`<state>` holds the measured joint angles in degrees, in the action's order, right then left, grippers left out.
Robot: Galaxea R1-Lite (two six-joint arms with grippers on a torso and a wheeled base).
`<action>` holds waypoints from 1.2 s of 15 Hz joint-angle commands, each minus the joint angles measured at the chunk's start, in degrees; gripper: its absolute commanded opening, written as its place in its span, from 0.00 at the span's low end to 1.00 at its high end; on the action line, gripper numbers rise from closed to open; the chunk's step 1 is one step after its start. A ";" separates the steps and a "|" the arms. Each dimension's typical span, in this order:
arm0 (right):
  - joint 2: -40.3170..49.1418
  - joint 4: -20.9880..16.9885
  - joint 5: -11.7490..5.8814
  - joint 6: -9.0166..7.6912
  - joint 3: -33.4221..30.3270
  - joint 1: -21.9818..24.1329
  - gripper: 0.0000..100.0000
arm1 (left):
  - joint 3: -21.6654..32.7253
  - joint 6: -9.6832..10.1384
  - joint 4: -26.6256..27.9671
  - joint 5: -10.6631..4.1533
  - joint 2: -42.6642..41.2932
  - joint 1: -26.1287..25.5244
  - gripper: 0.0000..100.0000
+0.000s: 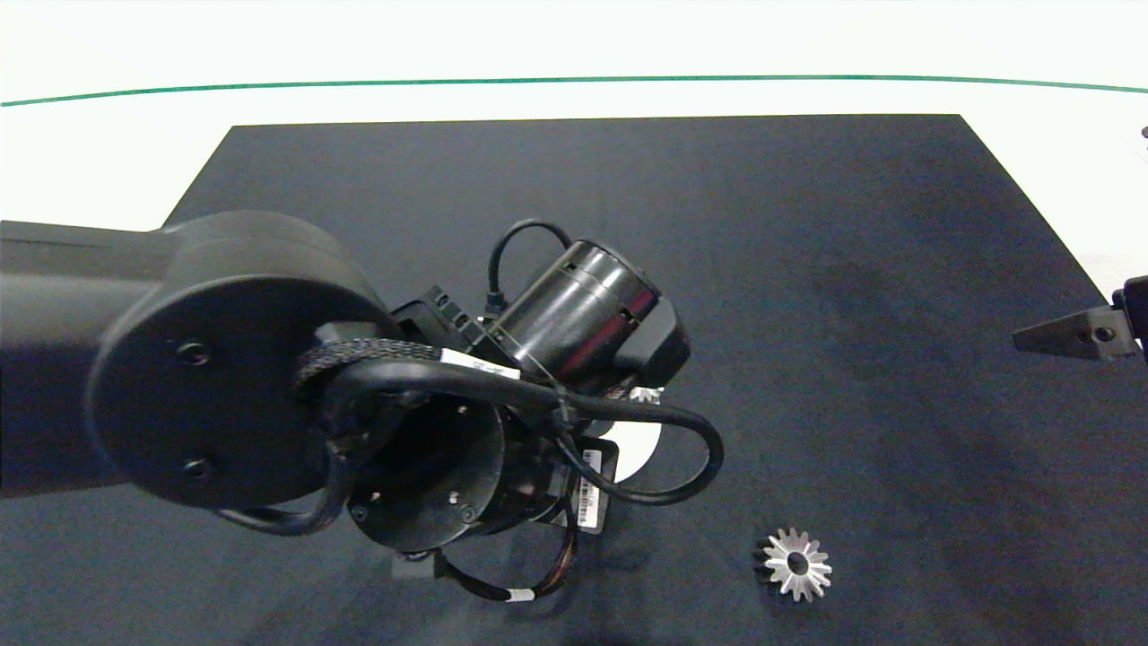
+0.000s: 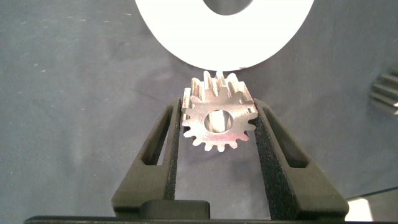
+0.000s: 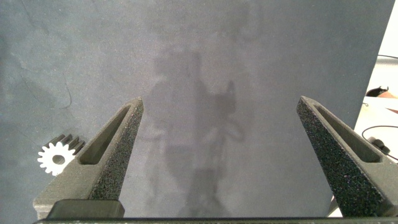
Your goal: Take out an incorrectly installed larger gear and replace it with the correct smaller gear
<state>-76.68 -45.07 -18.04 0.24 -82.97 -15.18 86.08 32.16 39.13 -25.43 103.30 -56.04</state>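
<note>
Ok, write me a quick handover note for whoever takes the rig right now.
Left gripper: jaws shut on a small blunt-toothed gear, held just short of the white disc at mid-mat.
Right gripper: jaws open and empty, parked at the mat's right edge.
The larger gear lies loose on the dark mat, near its front edge.
Done: larger gear appears removed.
Left: seat the held gear; its mount is hidden.

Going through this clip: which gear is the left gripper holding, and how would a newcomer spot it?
Start at the dark mat and the white disc on it. At the disc's edge, the left gripper clamps the smaller gear between its fingers. It has short blunt teeth and a round centre hole, unlike the larger gear, lying alone with long pointed teeth.
</note>
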 commanded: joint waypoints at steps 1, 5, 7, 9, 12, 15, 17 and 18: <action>0.92 -0.11 -0.06 -0.33 -0.09 1.03 1.00 | 5.24 0.18 1.56 -0.67 4.63 -0.91 0.16; 1.36 -0.11 0.11 -0.60 -0.09 1.03 1.00 | 8.14 0.18 3.50 -0.76 7.00 -1.00 0.16; 1.44 -0.11 0.11 -0.86 -0.09 1.11 1.00 | 9.20 0.27 3.50 -0.76 8.14 -0.91 0.16; 1.53 -0.20 0.11 -0.95 -0.09 1.38 1.00 | 9.90 0.27 3.41 -0.85 8.76 -0.91 0.16; 1.53 -0.20 0.11 -0.95 -0.09 1.55 1.00 | 10.43 0.18 3.32 -6.65 10.78 -0.74 0.16; 1.53 -0.20 0.38 -0.95 -0.09 1.73 1.00 | 10.51 0.45 3.58 -6.91 10.69 -0.91 0.16; 1.53 -0.20 0.82 -1.03 -0.09 1.99 1.00 | 10.60 0.45 3.67 -6.91 10.16 -1.00 0.16; 1.53 -0.20 0.99 -1.12 -0.09 2.08 1.00 | 10.51 0.54 3.76 -6.91 10.08 -1.18 0.16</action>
<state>-75.08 -45.01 -16.99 -0.84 -83.07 -13.17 96.66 32.44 42.63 -32.20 113.56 -57.10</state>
